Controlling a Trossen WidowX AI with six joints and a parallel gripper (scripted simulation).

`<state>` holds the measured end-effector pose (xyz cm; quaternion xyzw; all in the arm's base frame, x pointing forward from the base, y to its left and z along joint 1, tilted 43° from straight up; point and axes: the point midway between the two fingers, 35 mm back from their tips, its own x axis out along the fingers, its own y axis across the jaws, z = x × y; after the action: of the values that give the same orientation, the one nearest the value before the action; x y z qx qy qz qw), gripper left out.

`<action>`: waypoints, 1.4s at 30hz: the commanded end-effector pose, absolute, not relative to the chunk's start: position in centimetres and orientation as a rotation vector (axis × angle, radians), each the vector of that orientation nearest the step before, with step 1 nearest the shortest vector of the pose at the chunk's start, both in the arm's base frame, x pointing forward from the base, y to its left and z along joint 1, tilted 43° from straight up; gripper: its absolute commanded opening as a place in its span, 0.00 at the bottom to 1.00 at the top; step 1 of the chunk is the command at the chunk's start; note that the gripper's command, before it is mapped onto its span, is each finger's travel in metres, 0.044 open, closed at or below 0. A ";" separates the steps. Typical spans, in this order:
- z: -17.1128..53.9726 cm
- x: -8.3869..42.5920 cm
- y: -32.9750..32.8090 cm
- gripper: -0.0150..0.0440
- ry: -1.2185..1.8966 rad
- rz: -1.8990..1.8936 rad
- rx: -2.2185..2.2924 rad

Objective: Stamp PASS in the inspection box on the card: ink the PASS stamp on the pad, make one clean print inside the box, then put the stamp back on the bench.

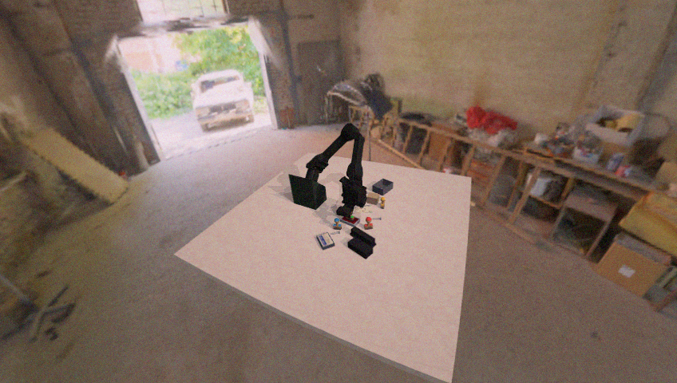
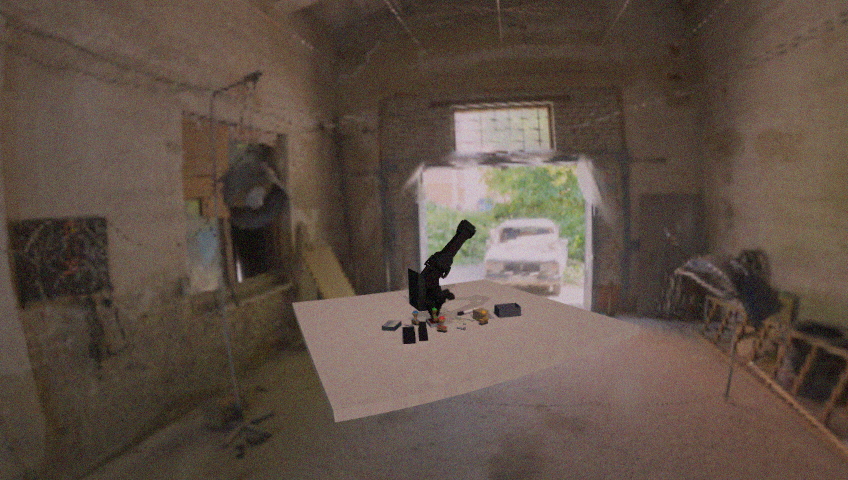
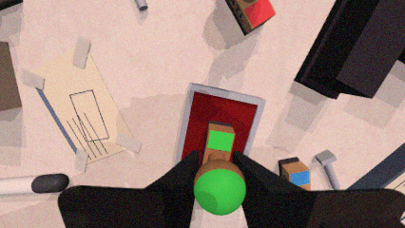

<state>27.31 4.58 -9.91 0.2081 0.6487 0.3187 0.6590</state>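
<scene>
My pincer (image 1: 350, 212) (image 2: 433, 311) (image 3: 215, 156) was nearly closed, with a stamp held snug between its two black fingers. It was the brown stamp with a round green knob (image 1: 352, 217) (image 2: 434, 310) (image 3: 220, 190), and it had a flat green square on its foot. The foot was over the dark red ink pad with a grey rim (image 1: 349, 221) (image 2: 432, 321) (image 3: 186, 128). I could not tell if it touched the ink.

The knob looked smooth, like a ball. In the wrist view, a thin cream card (image 3: 100, 109) was to the left, held by pale bits of tape. It had a thin black box on it, with slanted lines running into the box. The stamp with a blue square (image 1: 337, 223) (image 2: 415, 317) (image 3: 299, 178) was near on the right, and the stamp with a red square (image 1: 368, 222) (image 2: 441, 322) (image 3: 260, 11) was far off. In the top view, a flat dark case (image 1: 326, 240) (image 2: 391, 325) had a pale label, too small for me to read.
</scene>
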 end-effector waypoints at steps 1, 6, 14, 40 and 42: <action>-10.0 27.3 4.7 0.25 1.468 0.723 0.474; -10.0 27.3 4.7 0.25 1.468 0.723 0.474; -10.1 27.3 4.8 0.25 1.468 0.723 0.474; -9.7 27.3 4.5 0.25 1.468 0.723 0.474; -9.7 27.3 4.4 0.25 1.468 0.723 0.474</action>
<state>27.30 4.52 -9.82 0.2104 0.6494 0.3178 0.6580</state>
